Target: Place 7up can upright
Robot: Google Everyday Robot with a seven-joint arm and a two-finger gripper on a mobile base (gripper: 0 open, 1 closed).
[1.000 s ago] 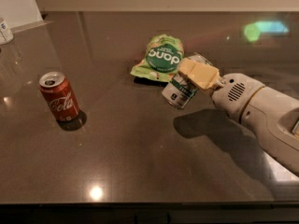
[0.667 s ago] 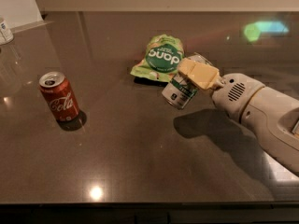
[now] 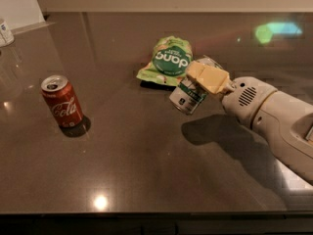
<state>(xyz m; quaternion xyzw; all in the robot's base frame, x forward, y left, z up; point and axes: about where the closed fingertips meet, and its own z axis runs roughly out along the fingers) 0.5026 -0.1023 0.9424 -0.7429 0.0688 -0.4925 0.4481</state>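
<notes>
The 7up can (image 3: 188, 96), silvery-white with green bands, is held tilted above the dark tabletop, its base pointing down-left. My gripper (image 3: 205, 80) comes in from the right on a white arm, and its yellow fingers (image 3: 211, 78) are shut on the can's upper part. The can hangs just in front and to the right of the green snack bag (image 3: 168, 61). The can's top end shows above the fingers.
A red Coca-Cola can (image 3: 61, 101) stands upright at the left. The green snack bag lies flat at the centre back. A white object (image 3: 5, 32) sits at the far left edge. The dark table (image 3: 146, 170) has its front edge at the bottom.
</notes>
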